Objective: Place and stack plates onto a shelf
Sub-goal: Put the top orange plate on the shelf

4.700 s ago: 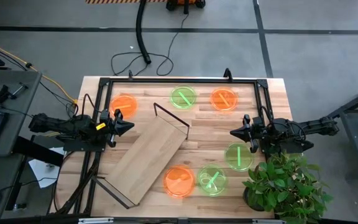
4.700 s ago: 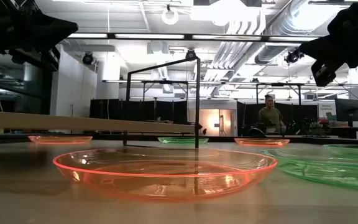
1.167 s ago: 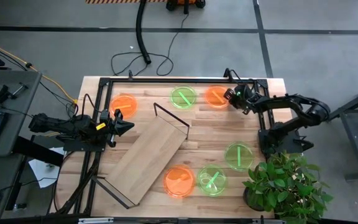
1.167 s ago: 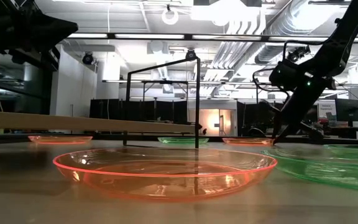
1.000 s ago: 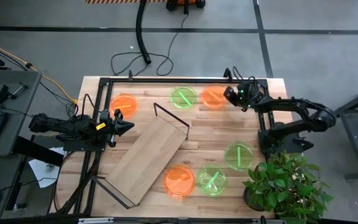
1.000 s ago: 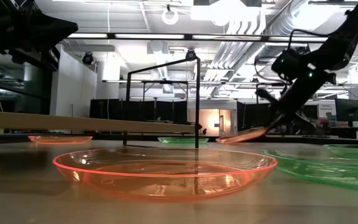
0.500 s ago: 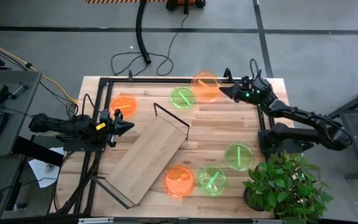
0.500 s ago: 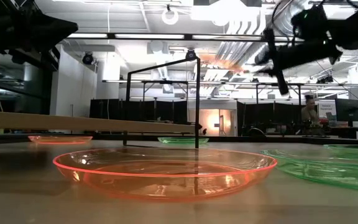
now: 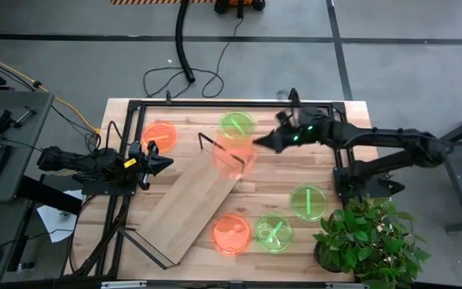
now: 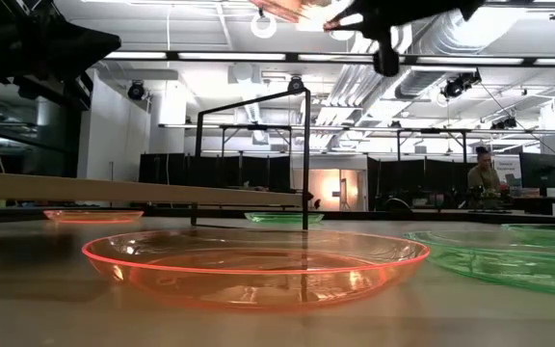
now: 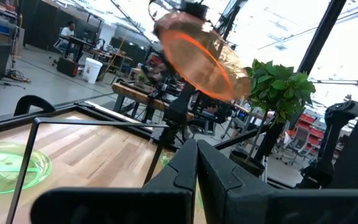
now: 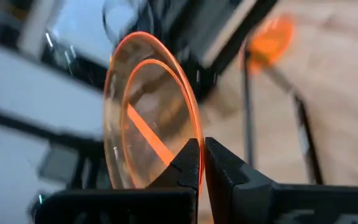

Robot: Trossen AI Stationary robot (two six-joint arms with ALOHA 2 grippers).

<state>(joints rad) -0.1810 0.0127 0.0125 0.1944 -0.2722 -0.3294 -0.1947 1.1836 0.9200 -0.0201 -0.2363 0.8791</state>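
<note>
An orange plate (image 9: 233, 155) hangs in the air over the far end of the shelf (image 9: 191, 207), pinched at its rim by the right gripper (image 9: 257, 144), whose fingers (image 12: 194, 163) are closed tight on the edge; in the right wrist view the plate (image 12: 148, 112) stands nearly on edge, its orange stripe showing inside. In the left wrist view the same plate (image 11: 199, 55) is tilted, high above the table (image 9: 351, 159). The low view catches only its rim (image 10: 287, 8) at the top edge, beside the right gripper (image 10: 340, 19). The shelf lies slantwise across the table, its black wire frame (image 9: 221, 148) standing at the far end just under the held plate. The other plates rest flat on the table: an orange one (image 9: 160, 135) at the far left corner, a green one (image 9: 236, 124) just beyond the shelf's far end, a green one (image 9: 308, 201) toward the right side, and an orange one (image 9: 232, 233) touching a green one (image 9: 273, 232) at the near edge. The left gripper (image 9: 160, 159) waits at the table's left edge, near the far-left orange plate, its fingers (image 11: 194, 168) pressed together on nothing. A potted plant (image 9: 367, 237) stands at the near right corner.
</note>
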